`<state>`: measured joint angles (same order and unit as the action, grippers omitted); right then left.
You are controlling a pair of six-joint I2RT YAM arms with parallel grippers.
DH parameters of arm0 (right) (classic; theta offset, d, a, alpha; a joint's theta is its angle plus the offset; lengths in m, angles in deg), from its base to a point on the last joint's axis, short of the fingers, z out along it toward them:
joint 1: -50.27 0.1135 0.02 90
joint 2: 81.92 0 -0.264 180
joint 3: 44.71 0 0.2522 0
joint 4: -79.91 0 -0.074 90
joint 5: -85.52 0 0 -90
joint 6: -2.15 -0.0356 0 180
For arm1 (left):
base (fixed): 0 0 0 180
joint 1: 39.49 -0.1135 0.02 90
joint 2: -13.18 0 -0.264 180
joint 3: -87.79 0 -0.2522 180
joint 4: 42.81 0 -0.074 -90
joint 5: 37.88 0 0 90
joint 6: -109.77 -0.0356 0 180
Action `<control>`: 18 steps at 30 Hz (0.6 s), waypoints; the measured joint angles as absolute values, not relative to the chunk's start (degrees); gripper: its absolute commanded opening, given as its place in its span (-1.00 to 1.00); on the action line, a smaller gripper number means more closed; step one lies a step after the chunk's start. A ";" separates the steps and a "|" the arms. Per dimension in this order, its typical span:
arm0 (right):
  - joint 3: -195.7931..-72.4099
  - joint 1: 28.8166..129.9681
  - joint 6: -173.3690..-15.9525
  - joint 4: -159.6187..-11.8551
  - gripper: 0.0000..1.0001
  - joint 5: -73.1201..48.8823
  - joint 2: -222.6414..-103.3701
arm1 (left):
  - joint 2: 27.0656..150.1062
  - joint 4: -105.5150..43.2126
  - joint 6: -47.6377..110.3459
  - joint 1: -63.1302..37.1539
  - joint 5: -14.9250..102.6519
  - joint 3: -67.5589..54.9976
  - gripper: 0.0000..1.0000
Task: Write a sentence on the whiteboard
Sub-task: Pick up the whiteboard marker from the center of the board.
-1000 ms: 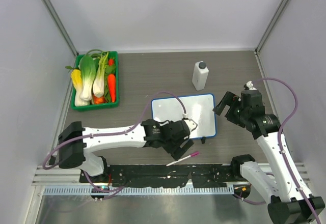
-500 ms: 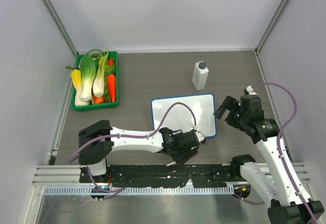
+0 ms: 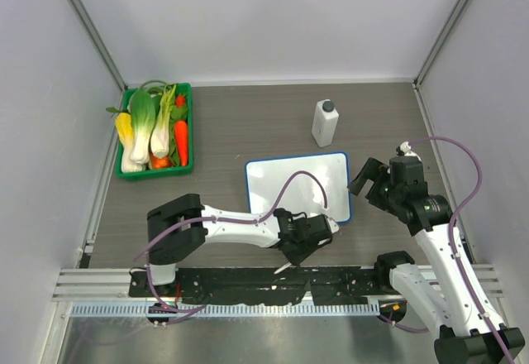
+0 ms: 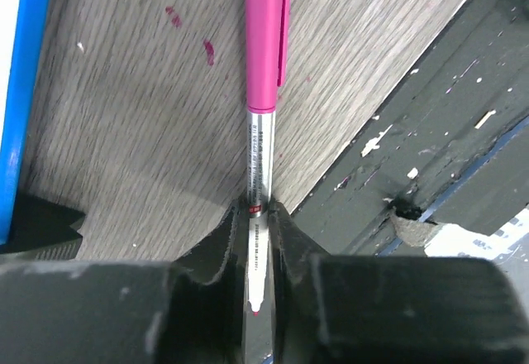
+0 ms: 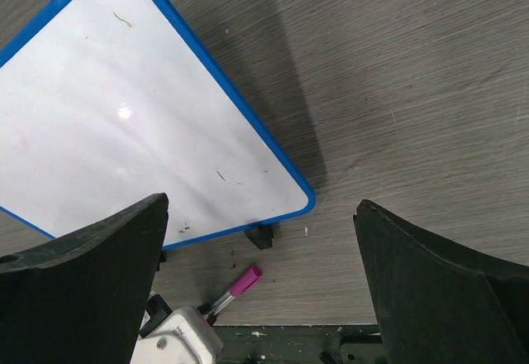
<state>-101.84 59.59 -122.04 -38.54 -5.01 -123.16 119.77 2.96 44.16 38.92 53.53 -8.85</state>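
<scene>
The whiteboard (image 3: 297,184) lies flat at the table's middle, white with a blue rim (image 5: 248,132). Its face is bare apart from a few small specks; the sentence does not show on it. A marker (image 4: 266,50) with a pink cap lies on the wood between the board's near edge and the black rail, also seen in the right wrist view (image 5: 235,288). My left gripper (image 3: 299,252) (image 4: 259,211) is low over it, both fingers pressed against the silver barrel. My right gripper (image 3: 364,175) (image 5: 262,207) hangs open above the board's right corner, holding nothing.
A white bottle (image 3: 325,122) with a dark cap stands behind the board. A green tray (image 3: 191,116) of vegetables sits at the far left. A black mounting rail (image 4: 430,116) runs along the near edge beside the marker. One black board foot (image 5: 260,236) sticks out.
My left gripper has swung from the board's near edge down onto the marker and its jaws have closed on the barrel. The right gripper has barely shifted.
</scene>
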 measured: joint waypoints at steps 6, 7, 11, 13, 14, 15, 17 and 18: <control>-101.84 59.59 -122.02 -38.74 0.99 -3.66 -123.14 | 121.21 2.90 44.96 39.16 54.23 -7.05 -1.00; -101.84 59.59 -122.02 -38.74 0.99 -3.48 -123.03 | 121.21 2.90 45.07 39.21 54.47 -7.05 -1.00; -101.97 59.59 -122.02 -38.63 0.99 -3.07 -122.52 | 120.79 2.92 45.34 39.32 56.09 -7.14 -1.00; -102.43 59.59 -121.98 -38.39 0.99 -3.09 -122.59 | 120.25 3.18 45.45 39.43 57.56 -7.34 -1.00; -103.04 59.59 -121.89 -38.02 0.99 -3.13 -122.85 | 119.61 3.66 45.69 39.32 58.15 -7.36 -1.00; -103.81 59.59 -121.80 -37.82 0.99 -3.44 -123.20 | 118.63 4.21 46.06 39.10 58.50 -7.36 -1.00; -106.21 59.59 -121.76 -37.60 0.99 -4.49 -124.29 | 116.14 4.91 46.58 38.36 58.54 -7.29 -1.00; -107.55 59.59 -121.71 -37.51 0.99 -5.04 -124.93 | 114.39 5.48 46.84 37.70 58.45 -7.10 -1.00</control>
